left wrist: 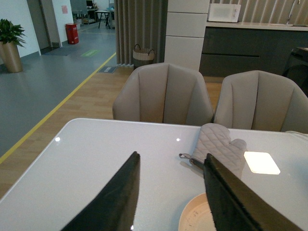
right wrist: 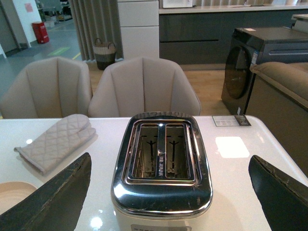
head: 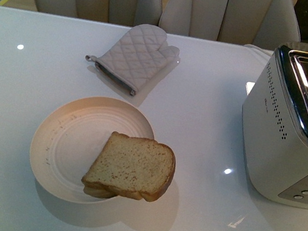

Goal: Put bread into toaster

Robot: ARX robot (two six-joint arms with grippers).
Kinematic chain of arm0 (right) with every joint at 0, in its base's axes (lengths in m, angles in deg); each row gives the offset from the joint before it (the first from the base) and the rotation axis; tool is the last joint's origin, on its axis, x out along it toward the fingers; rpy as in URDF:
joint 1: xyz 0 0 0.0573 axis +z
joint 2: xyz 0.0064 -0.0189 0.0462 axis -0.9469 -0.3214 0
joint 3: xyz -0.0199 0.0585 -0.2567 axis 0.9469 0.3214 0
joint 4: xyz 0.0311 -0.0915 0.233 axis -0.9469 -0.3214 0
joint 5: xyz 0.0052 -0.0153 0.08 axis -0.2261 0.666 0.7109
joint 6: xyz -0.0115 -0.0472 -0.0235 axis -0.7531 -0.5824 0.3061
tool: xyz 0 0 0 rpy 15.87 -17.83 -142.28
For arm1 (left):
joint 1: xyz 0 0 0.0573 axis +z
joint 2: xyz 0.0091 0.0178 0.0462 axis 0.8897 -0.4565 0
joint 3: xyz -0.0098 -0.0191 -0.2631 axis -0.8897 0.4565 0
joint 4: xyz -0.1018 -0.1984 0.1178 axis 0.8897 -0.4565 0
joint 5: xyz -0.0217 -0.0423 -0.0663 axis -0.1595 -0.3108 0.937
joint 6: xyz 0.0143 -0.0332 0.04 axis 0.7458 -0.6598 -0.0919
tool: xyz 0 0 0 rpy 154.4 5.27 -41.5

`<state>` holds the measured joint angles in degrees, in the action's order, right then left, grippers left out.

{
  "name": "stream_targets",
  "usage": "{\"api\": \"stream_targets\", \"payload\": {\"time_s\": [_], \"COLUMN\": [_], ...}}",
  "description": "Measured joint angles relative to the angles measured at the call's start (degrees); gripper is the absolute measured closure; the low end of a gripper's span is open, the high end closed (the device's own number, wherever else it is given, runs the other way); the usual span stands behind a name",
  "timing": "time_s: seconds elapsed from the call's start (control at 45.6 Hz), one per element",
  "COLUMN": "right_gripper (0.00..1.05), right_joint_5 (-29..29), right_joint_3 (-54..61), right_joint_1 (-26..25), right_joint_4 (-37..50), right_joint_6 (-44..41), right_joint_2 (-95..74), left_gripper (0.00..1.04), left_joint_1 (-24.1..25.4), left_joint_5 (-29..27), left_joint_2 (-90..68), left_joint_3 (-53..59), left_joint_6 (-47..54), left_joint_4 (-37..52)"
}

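Observation:
The bread [head: 132, 166], tan with a golden-brown crust, lies on the right edge of a cream plate [head: 68, 137] in the front view; there seem to be two stacked slices. The silver-white toaster [head: 293, 126] with its chrome slotted top stands at the right. Neither gripper shows in the front view. In the left wrist view my left gripper [left wrist: 171, 161] is open and empty above the table, with the plate's rim [left wrist: 192, 216] just below it. In the right wrist view my right gripper [right wrist: 171, 166] is open wide and empty, and the toaster [right wrist: 161, 163] with its empty slots lies between its fingers.
A grey quilted oven mitt [head: 137, 55] lies on the white table [head: 212, 119] behind the plate; it also shows in the left wrist view [left wrist: 216, 144] and the right wrist view [right wrist: 55, 139]. Two beige chairs [head: 160, 2] stand at the far edge.

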<state>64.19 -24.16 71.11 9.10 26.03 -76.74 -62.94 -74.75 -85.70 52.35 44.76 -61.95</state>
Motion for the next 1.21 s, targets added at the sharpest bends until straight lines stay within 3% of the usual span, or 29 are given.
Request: {"api": "stream_targets", "payload": {"time_s": [0.044,0.088,0.131,0.197,0.263,0.438,0.592,1.117,1.205], "right_gripper": [0.09,0.09,0.09,0.09,0.09,0.09,0.09,0.09,0.09], "right_joint_5": [-0.76,-12.96,-20.13,-23.08,-21.38,-9.97,-3.67,10.88,11.30], "right_joint_3": [-0.20,-3.85,-6.19,-7.67,-10.51,-18.38,-24.00,-36.24,-37.73], "right_joint_1": [0.39,4.92,8.50,12.57,14.58,14.01,15.30,21.66,22.32], "right_joint_4": [-0.74,-10.58,-16.22,-15.65,-11.34,2.71,13.66,30.80,32.00], "right_joint_6": [0.17,3.32,4.90,5.95,6.73,10.43,15.41,33.86,36.06], "right_joint_2": [-0.48,-5.77,-11.87,-18.64,-24.98,-48.09,-67.28,-105.77,-109.85], "left_gripper": [0.51,0.43,0.32,0.18,0.06,0.07,0.07,0.07,0.07], "left_joint_1": [0.00,0.00,0.00,0.00,0.00,0.00,0.00,0.00,0.00], "left_joint_5": [0.02,0.00,-0.02,0.00,0.00,0.00,0.02,0.00,0.00], "left_joint_2": [0.00,0.00,0.07,0.07,0.07,0.07,0.07,0.07,0.07], "left_joint_3": [0.00,0.00,0.00,0.00,0.00,0.00,0.00,0.00,0.00], "left_joint_6": [0.00,0.00,0.00,0.00,0.02,0.11,0.11,0.11,0.13], "left_joint_4": [0.00,-0.02,-0.02,-0.02,-0.02,-0.02,-0.02,-0.02,-0.02]}}
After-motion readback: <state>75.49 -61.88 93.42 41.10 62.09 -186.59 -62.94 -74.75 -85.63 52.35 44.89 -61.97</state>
